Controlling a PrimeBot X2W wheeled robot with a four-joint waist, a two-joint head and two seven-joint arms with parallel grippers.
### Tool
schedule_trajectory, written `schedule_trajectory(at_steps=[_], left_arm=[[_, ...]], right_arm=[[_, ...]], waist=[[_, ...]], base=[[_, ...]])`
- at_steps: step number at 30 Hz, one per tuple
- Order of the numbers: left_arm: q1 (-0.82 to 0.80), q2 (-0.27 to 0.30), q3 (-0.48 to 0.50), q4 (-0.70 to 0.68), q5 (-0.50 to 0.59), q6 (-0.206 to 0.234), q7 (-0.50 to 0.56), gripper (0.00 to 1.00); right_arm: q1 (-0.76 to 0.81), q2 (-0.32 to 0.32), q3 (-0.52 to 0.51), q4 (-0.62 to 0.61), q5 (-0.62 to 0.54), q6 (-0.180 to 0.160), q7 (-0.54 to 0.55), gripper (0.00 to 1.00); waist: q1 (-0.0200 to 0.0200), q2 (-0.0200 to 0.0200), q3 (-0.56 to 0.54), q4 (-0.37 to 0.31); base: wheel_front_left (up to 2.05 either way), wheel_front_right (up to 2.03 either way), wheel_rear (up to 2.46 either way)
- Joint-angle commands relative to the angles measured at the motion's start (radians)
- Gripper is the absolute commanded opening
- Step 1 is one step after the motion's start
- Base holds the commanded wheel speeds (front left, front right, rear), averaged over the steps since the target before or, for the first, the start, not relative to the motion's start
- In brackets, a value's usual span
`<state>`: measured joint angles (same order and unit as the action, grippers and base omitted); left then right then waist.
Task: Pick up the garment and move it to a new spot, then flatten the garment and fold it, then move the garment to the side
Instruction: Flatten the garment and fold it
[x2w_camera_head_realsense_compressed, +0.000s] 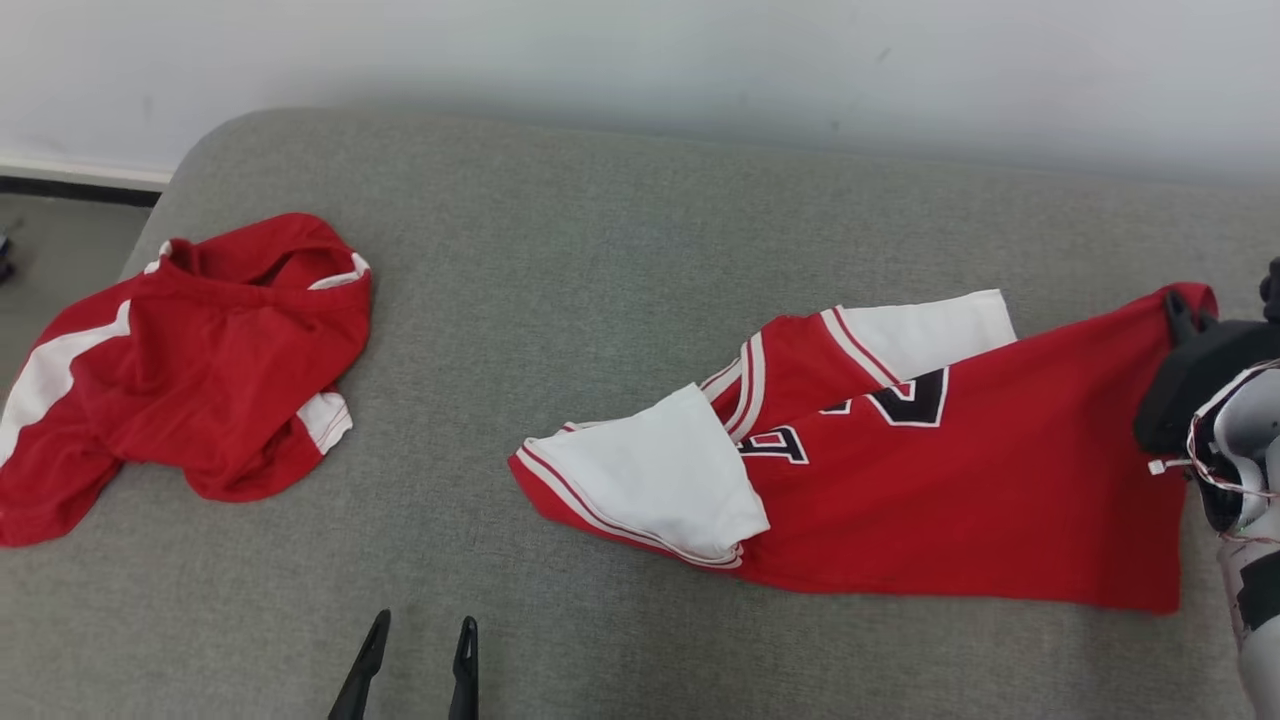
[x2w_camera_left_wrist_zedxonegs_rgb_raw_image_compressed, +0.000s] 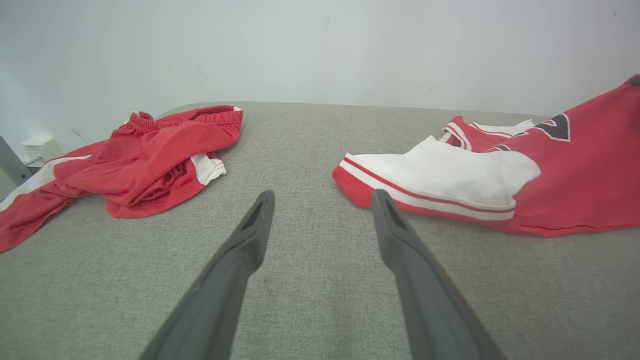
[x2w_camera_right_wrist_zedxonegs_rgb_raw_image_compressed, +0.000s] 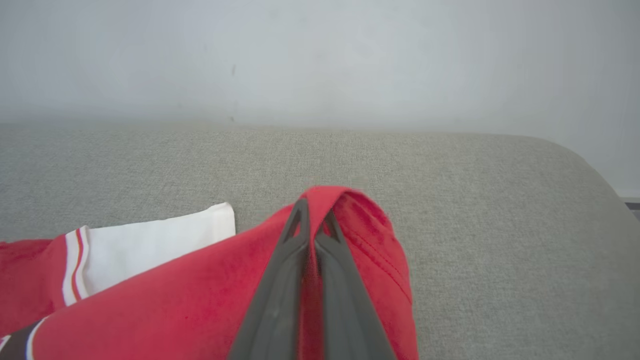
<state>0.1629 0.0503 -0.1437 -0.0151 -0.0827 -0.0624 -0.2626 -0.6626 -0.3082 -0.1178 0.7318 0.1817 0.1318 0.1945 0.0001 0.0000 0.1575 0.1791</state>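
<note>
Pale, bare wall (x2w_camera_head_realsense_compressed: 640, 50) backs a broad grey fabric-covered surface (x2w_camera_head_realsense_compressed: 560, 250) with rounded corners, and a strip of floor (x2w_camera_head_realsense_compressed: 50, 240) shows past its left end. Across the right half lies the red jersey (x2w_camera_head_realsense_compressed: 1000, 500), partly crumpled, with one white sleeve (x2w_camera_head_realsense_compressed: 650, 470) folded over its chest and its black numerals (x2w_camera_head_realsense_compressed: 915, 395) half hidden. A second red garment (x2w_camera_head_realsense_compressed: 220, 370) lies bunched well apart at the left. The right claw (x2w_camera_right_wrist_zedxonegs_rgb_raw_image_compressed: 314, 212) is closed tight on a thin fold at the jersey's far right corner. The left claw (x2w_camera_left_wrist_zedxonegs_rgb_raw_image_compressed: 322, 200) hangs spread wide and empty, low over bare upholstery near the front edge, between the two garments. The pinch looks shallow, so a quick lift could let the fabric slip free. Held by one corner, the jersey would probably drag and bunch further, making flattening harder. A wide sweep leftward might land it on the other garment, and the textured upholstery may resist sliding.
</note>
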Motion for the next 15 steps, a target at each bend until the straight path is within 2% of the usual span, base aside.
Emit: schedule_trajectory(at_steps=[1, 7, 8, 9, 15], left_arm=[[-0.015, 0.0, -0.007, -0.01, -0.002, 0.0, -0.003, 1.0], [-0.028, 0.0, -0.033, -0.034, -0.003, 0.009, -0.003, 1.0], [-0.029, 0.0, -0.038, -0.036, -0.004, 0.01, -0.003, 1.0], [-0.03, 0.0, -0.041, -0.036, -0.005, 0.013, -0.003, 1.0], [-0.023, 0.0, -0.041, -0.035, -0.013, 0.026, -0.003, 1.0]], right_arm=[[-0.028, -0.018, 0.005, 0.013, -0.015, -0.002, -0.016, 0.0], [-0.092, -0.028, -0.021, 0.07, -0.043, -0.002, -0.067, 0.0], [-0.099, -0.03, -0.025, 0.082, -0.049, -0.002, -0.074, 0.27], [-0.104, -0.029, -0.029, 0.097, -0.053, -0.002, -0.072, 0.98], [-0.082, -0.019, -0.04, 0.139, -0.06, -0.002, -0.118, 1.0]], waist=[[-0.0001, 0.0, 0.033, 0.046], [-0.0001, 0.0, 0.067, 0.093], [-0.0001, 0.0, 0.07, 0.098], [-0.0001, 0.0, 0.071, 0.101], [-0.0001, 0.0, 0.044, 0.094]], base=[[0.0, 0.0, 0.0], [0.0, 0.0, 0.0], [0.0, 0.0, 0.0], [0.0, 0.0, 0.0], [0.0, 0.0, 0.0]])
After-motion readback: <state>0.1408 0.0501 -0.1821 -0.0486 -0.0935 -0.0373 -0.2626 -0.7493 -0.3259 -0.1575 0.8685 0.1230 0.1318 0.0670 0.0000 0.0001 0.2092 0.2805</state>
